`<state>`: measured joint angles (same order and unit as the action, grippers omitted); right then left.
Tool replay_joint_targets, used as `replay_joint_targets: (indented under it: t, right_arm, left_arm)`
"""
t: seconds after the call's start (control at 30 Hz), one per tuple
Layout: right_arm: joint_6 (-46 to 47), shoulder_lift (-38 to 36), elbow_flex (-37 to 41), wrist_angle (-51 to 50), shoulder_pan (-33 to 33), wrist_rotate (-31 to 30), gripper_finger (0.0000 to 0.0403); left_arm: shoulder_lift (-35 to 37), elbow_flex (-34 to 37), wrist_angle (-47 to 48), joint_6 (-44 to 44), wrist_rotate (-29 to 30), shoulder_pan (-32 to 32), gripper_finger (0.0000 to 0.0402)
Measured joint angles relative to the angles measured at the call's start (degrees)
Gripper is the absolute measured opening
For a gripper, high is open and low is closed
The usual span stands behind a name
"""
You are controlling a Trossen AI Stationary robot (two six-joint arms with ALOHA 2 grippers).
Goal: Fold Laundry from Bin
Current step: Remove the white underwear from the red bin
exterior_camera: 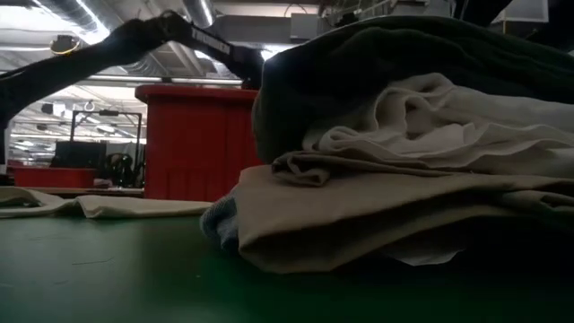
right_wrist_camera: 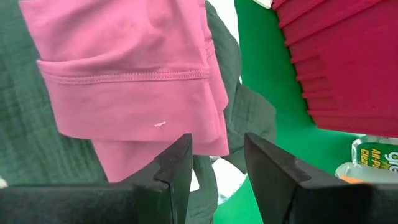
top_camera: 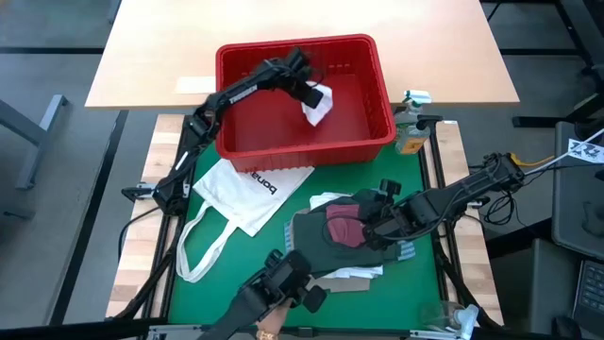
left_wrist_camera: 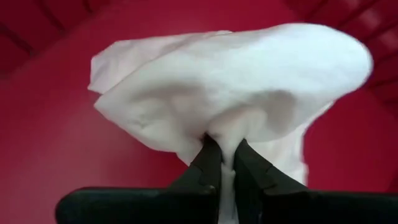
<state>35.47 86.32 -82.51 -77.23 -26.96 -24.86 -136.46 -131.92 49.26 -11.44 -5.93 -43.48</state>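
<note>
Left gripper point(left_wrist_camera: 227, 163) fingers pinch the white piece point(left_wrist_camera: 236, 87) inside the bin point(top_camera: 373, 137); right gripper point(right_wrist_camera: 217, 163) fingers stand spread over the maroon piece point(right_wrist_camera: 130, 74).

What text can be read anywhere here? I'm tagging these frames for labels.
"bona", black letters seen upside down, on the tote bag.
"TROSSEN", white, along the left arm, barely legible.
Green label on the bottle beside the bin: cut off, only "All-P..." and "Clean..." show.
Nothing else is readable.

Even overhead light; dim, backlit low view
Ceiling lights point(exterior_camera: 67, 42) glare behind; the laundry point(exterior_camera: 404, 152) sits shadowed, its near edge blurred
</note>
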Motion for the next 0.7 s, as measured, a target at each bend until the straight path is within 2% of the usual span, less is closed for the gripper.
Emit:
replay_joint_targets:
  t: [0.3, 0.5, 0.7]
  right_arm:
    - [-0.24, 0.00, -4.59, -4.81, -0.02, -0.89, 0.0144]
    - [-3.55, 0.00, -10.87, -12.84, -0.02, -6.12, 0.0144]
    - [-11.50, -0.56, -15.83, -11.02, -0.02, -14.40, 0.0144]
  left_arm:
    - [9.45, -0.09, -0.11, 0.63, -0.61, 0.50, 0.0012]
    - [16.06, -0.15, 0.51, 0.66, -8.23, 3.04, 0.0012]
    - [21.32, -0.15, 1.43, -1.95, -16.09, 6.90, 0.0015]
